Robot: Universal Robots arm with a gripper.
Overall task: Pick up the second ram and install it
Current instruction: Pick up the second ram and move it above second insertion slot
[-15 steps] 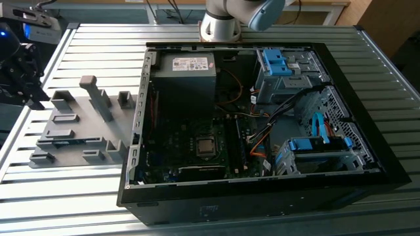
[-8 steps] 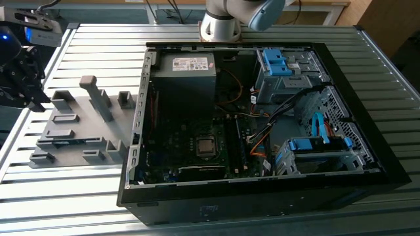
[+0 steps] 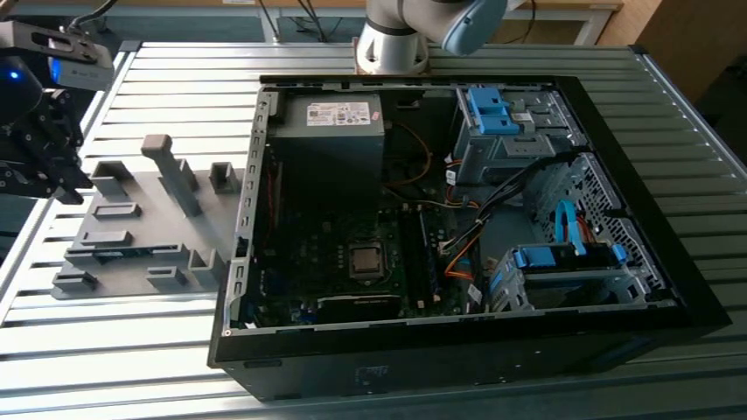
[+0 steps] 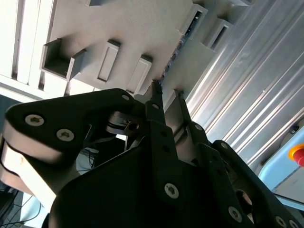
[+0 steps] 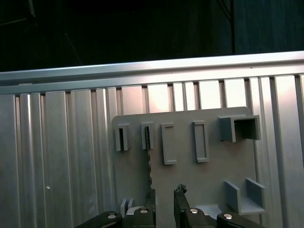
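The second ram stands on edge in a long slot of the grey fixture plate, at the lower left of the exterior view. It is well apart from the open computer case that takes up the middle and right of that frame.

In the first wrist view the ram is a thin dark strip running across the plate from 1 of the small slots toward the gripper. In the second wrist view the strip runs along the plate toward the gripper.

The 2 fingers stand apart with bare grey plate showing in the gap, and nothing is clamped between them. One fingertip lines up with the strip's near end; whether it touches cannot be told.

In the exterior view the gripper hangs at the far left edge, just beside the fixture, over the slatted aluminium table. The arm's base stands at the top centre, behind the case.
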